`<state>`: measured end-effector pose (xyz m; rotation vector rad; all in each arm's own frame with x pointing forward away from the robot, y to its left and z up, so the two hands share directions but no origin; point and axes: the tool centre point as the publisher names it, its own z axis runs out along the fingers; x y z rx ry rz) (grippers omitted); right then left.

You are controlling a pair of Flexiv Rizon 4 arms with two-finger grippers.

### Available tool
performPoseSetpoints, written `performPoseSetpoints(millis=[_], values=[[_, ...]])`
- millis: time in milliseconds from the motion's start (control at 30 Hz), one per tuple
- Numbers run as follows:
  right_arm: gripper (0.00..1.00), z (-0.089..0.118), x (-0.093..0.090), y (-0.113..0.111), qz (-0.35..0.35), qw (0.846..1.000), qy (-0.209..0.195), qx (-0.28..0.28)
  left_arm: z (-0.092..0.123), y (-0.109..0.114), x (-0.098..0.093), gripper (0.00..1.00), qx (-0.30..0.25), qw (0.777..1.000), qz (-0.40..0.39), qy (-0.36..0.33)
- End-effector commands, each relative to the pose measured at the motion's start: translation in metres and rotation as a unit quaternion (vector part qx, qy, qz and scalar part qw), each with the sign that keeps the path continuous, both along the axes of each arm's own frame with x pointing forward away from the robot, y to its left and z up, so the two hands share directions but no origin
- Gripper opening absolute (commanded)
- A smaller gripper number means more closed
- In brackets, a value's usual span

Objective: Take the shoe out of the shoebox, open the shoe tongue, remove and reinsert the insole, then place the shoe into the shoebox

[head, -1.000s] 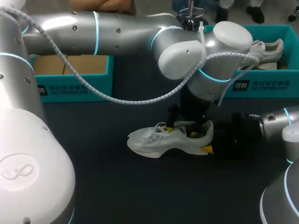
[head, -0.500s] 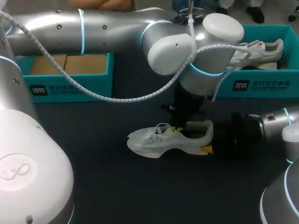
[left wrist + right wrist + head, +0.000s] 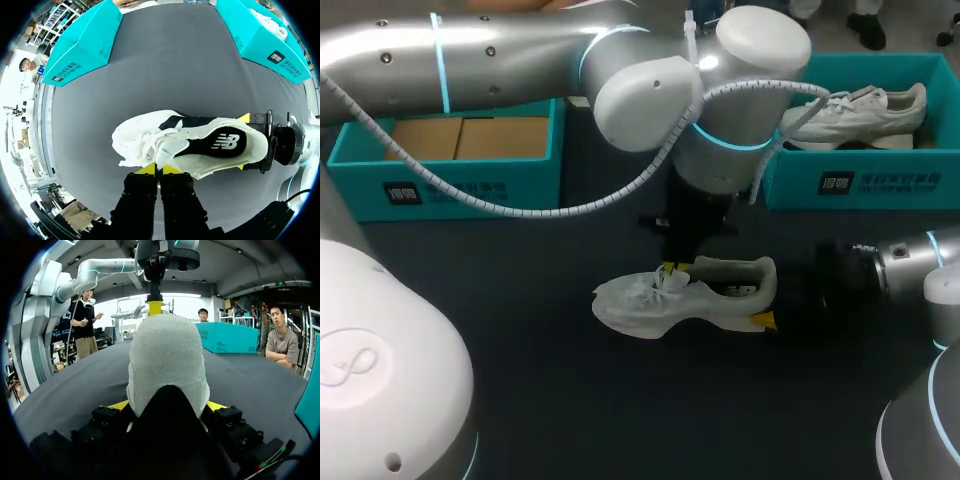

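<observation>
A dark grey table [image 3: 580, 400] lies under soft even light

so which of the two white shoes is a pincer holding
The shoe lying out of its box, heel clamped in the right pincer; the other shoe sits in the teal shoebox on the right arm's side.

White shoe [image 3: 145, 145] on the dark table [image 3: 570, 400]: its black insole [image 3: 197, 146] bears a white logo mark [image 3: 224, 142], a brand sign left unread here. The left teal shoebox [image 3: 470, 160] has on its front wall a small dark square label [image 3: 408, 191], with a row of dark characters beside it, too small to make out. The right teal shoebox [image 3: 900, 180] carries a matching label [image 3: 837, 184] on its front. A round embossed emblem [image 3: 355, 362] marks the white joint cover of the robot's left arm.
</observation>
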<state>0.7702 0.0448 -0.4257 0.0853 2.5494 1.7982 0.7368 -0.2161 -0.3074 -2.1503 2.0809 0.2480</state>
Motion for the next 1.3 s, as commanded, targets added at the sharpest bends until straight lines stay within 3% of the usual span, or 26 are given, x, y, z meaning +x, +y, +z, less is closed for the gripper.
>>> performPoseSetpoints(millis=[33,200,233,300,400,467,967,1000,1033,1100,1300], values=[[0.0,-0.004,-0.001,0.001,-0.001,1.0,0.0,-0.001,0.006,0.016,-0.004,0.0,-0.029,1.0,0.005,-0.006],[0.0,-0.004,-0.001,0.001,-0.001,1.0,0.0,-0.001,0.006,0.018,-0.004,0.02,-0.033,0.999,0.009,-0.004],[0.0,-0.004,-0.001,0.001,-0.001,1.0,0.0,-0.001,0.006,0.018,-0.004,0.18,-0.034,0.999,0.009,-0.003],[0.0,-0.004,-0.001,0.001,-0.001,1.0,0.0,-0.001,0.006,0.017,-0.004,0.24,-0.035,0.999,0.008,-0.002],[0.0,-0.004,-0.001,0.001,-0.001,1.0,0.0,-0.001,0.006,0.014,-0.003,0.42,-0.036,0.999,0.005,0.001],[0.0,-0.004,-0.001,0.001,-0.001,1.0,0.0,-0.001,0.005,0.012,-0.002,0.44,-0.037,0.999,0.004,0.002],[0.0,-0.004,-0.001,0.001,-0.001,1.0,0.0,-0.001,-0.014,0.001,0.006,0.4,-0.031,0.999,0.0,0.019],[0.0,-0.004,-0.001,0.001,-0.001,1.0,0.0,-0.001,-0.015,0.001,0.007,0.34,-0.031,0.999,0.0,0.02],[0.0,-0.004,-0.001,0.001,-0.001,1.0,0.0,-0.001,-0.017,0.001,0.007,0.16,-0.029,0.999,-0.001,0.021],[0.0,-0.004,-0.001,0.001,-0.001,1.0,0.0,-0.001,-0.018,0.001,0.008,0.0,-0.028,0.999,-0.002,0.022],[0.0,-0.004,-0.001,0.001,-0.001,1.0,0.0,-0.001,-0.012,0.008,0.007,0.0,-0.027,0.999,-0.006,0.02]])
